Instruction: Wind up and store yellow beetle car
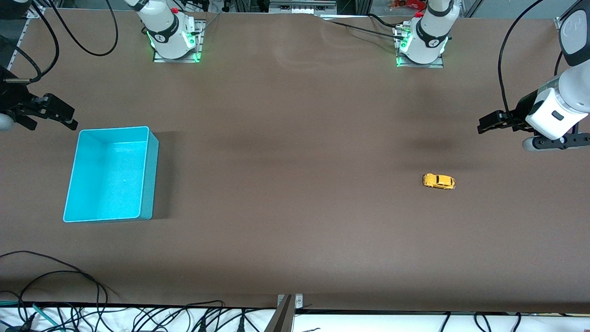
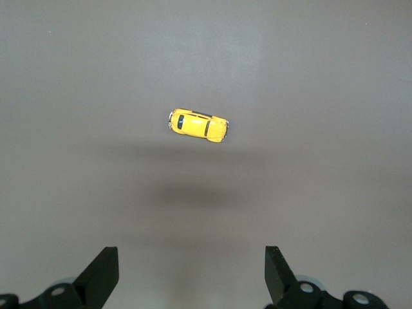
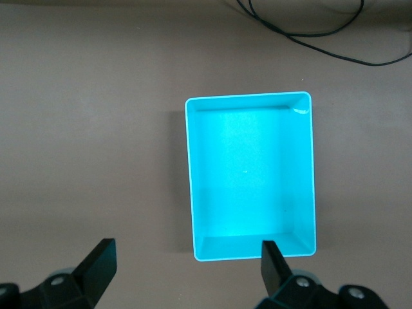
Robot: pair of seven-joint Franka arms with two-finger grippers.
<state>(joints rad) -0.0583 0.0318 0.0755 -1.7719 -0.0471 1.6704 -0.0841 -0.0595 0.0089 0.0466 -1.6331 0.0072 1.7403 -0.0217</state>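
Brown table, nothing started: car untouched, bin empty
Front view: yellow beetle car sits on the table toward the left arm's end, well apart from the empty cyan bin; left wrist view: left gripper hangs spread and empty above the car; right wrist view: right gripper hangs spread above the bin – winding and storing remain

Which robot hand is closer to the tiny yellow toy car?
Left. The left gripper hovers near the small yellow beetle-shaped toy car; the right gripper hovers by the cyan plastic bin.
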